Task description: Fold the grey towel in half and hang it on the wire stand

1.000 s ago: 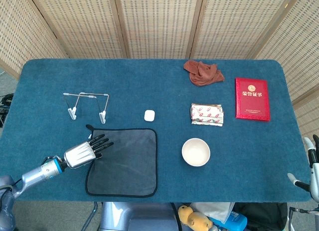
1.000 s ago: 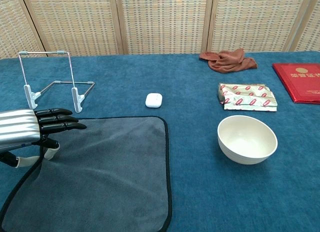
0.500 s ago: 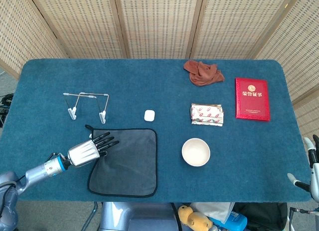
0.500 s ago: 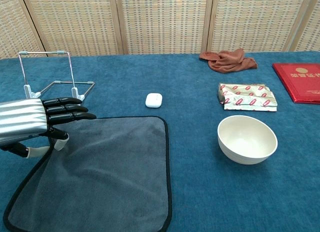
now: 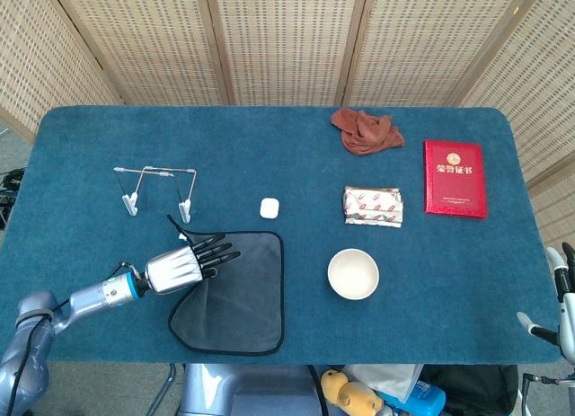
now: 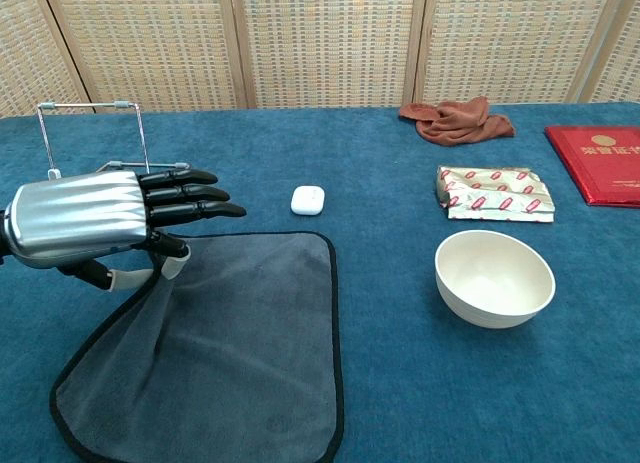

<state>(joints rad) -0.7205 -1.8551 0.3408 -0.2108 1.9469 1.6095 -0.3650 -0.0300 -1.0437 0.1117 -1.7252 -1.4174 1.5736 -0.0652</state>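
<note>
The grey towel (image 5: 241, 295) with a black hem lies at the front left of the blue table, its left side raised and drawn inward. My left hand (image 5: 184, 265) pinches the towel's far left corner between thumb and finger, the other fingers stretched out to the right. The chest view shows the hand (image 6: 95, 223) above the towel (image 6: 240, 353), the cloth hanging from it in a slope. The wire stand (image 5: 157, 187) sits upright just behind the hand, apart from it, and also shows at the left of the chest view (image 6: 95, 153). Only a pale part of my right arm (image 5: 561, 295) shows at the right edge.
A white bowl (image 5: 352, 273) stands right of the towel. A small white case (image 5: 269, 208) lies behind the towel. Farther right are a red-patterned packet (image 5: 373, 206), a red booklet (image 5: 455, 178) and a crumpled brown cloth (image 5: 366, 131).
My left hand has risen and moved right with the towel's far left corner. The towel's left side has lifted off the table and pulled inward.
</note>
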